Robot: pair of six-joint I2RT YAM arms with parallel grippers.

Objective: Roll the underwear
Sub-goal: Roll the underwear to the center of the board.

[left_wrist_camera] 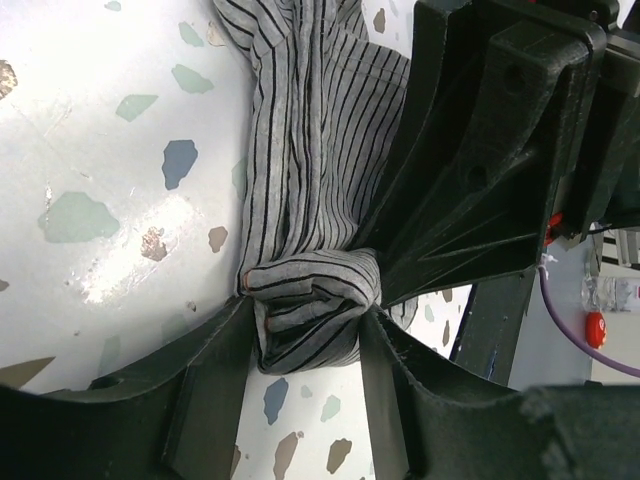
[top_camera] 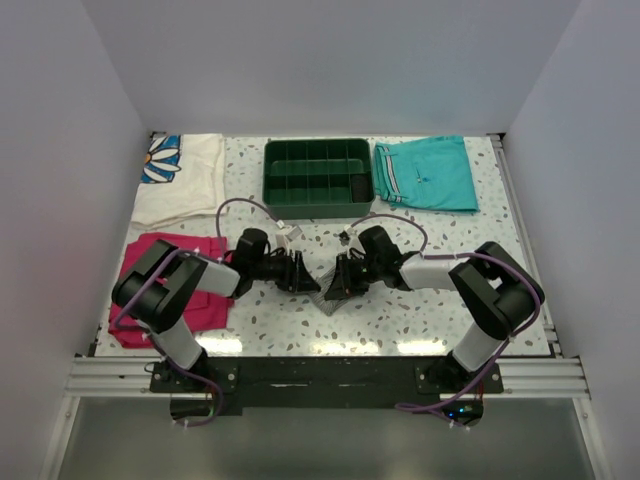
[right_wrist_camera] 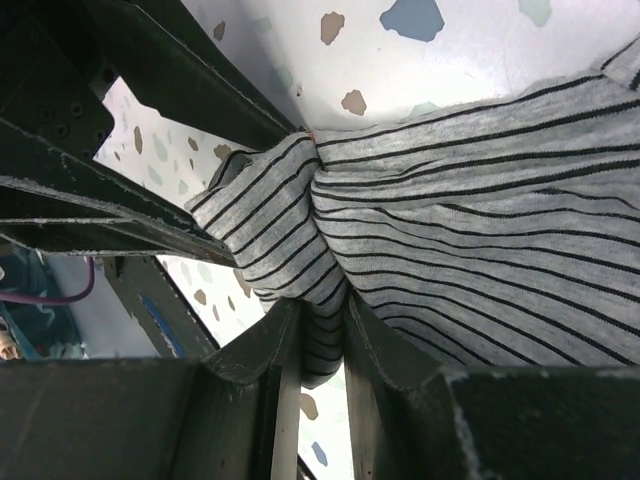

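The underwear [top_camera: 328,296] is a small grey-and-black striped cloth on the speckled table between the two arms. In the left wrist view its rolled end [left_wrist_camera: 312,315] sits bunched between my left gripper's fingers [left_wrist_camera: 215,385], which are closing on it. A thin reddish trim shows at the roll's edge. In the right wrist view the underwear [right_wrist_camera: 470,250] spreads out flat, and a fold of it is pinched between my right gripper's fingers [right_wrist_camera: 285,350]. My left gripper [top_camera: 303,275] and right gripper [top_camera: 338,280] nearly meet over the cloth.
A green divided tray [top_camera: 318,176] stands at the back centre. Teal shorts [top_camera: 427,172] lie to its right. A white cloth with a flower print [top_camera: 180,175] lies back left, and a magenta cloth [top_camera: 165,285] lies under the left arm.
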